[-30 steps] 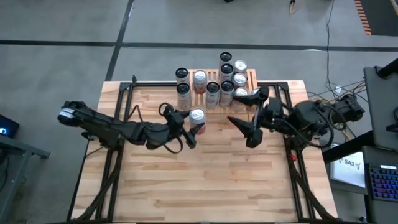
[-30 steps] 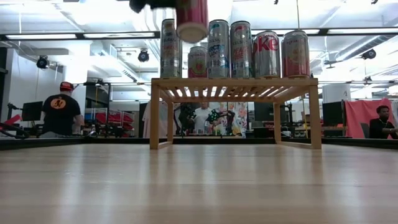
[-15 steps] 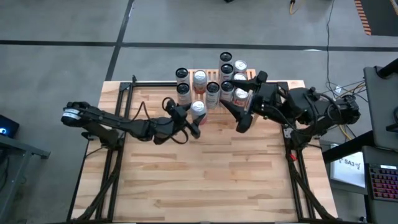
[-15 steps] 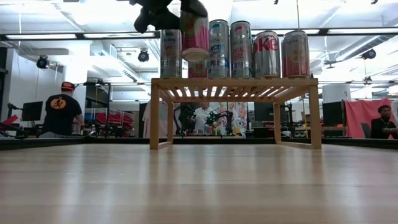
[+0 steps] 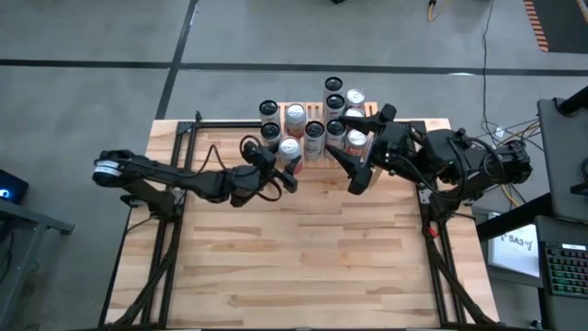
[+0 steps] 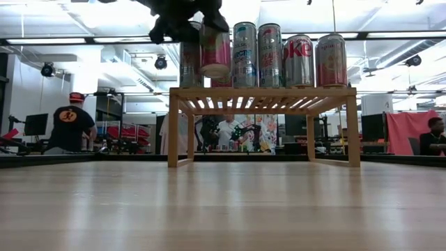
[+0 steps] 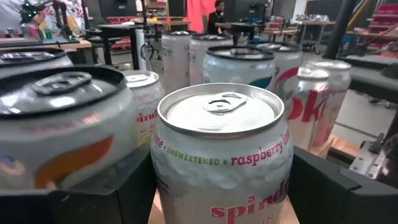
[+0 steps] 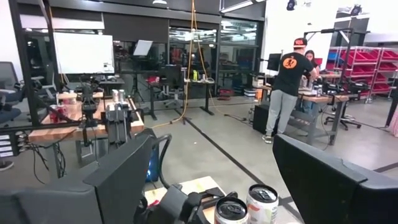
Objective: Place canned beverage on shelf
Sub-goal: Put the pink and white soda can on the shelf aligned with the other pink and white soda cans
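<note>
My left gripper point(image 5: 288, 158) is shut on a white-and-pink raspberry-lime can point(image 7: 221, 155), upright over the near left edge of the light wooden shelf point(image 6: 261, 94). In the low view the can point(image 6: 214, 50) hangs just above the slatted top. Several other cans point(image 5: 317, 119) stand upright on the shelf, their bases on the slats. My right gripper point(image 5: 344, 140) is open, high over the shelf's right part, with nothing between its fingers. Its wrist view shows two can tops point(image 8: 249, 208) below it. My left gripper pinches the can's body on two opposite sides point(image 7: 163, 186) between its two fingers point(image 7: 118, 193). The fingers lie level and come from the table's near left side. The can stands upright in the hold, its bottom point(image 6: 214, 74) clear of the shelf top.
The shelf stands at the table's far middle, with cans crowded on its left, centre and right. The wooden tabletop point(image 5: 303, 248) stretches bare in front of it. Black frame rails point(image 5: 179, 147) run along both sides. People stand in the room beyond the table.
My left gripper has gone toward the table's far edge and down, carrying the can to the shelf's near left edge; the can, tilted before, now stands upright. My right gripper has risen and moved toward the shelf, then kept still.
</note>
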Available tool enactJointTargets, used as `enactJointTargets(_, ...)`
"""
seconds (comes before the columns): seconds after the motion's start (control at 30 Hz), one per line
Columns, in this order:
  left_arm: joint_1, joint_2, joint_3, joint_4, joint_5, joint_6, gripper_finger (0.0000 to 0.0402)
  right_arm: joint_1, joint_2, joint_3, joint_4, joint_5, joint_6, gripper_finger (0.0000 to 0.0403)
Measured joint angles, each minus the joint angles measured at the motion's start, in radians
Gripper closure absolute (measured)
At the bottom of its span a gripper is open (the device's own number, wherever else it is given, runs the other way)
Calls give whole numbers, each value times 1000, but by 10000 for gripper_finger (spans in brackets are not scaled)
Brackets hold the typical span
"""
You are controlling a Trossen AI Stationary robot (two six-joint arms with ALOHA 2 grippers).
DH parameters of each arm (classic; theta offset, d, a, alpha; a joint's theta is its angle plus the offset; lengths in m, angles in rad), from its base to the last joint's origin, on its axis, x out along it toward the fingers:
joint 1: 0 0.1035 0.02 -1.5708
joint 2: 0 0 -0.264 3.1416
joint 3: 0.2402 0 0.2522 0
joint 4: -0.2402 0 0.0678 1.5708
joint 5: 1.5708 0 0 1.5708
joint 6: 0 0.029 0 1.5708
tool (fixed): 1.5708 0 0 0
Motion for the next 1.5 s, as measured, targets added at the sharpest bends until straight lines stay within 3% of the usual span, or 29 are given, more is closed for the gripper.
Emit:
enactJointTargets(1.27,21,115,2,121,-48,30,117,0,0,0,-17,26,-52,76)
enactJointTargets(1.5,27,115,2,121,-60,30,96,0,0,0,-27,26,-52,76)
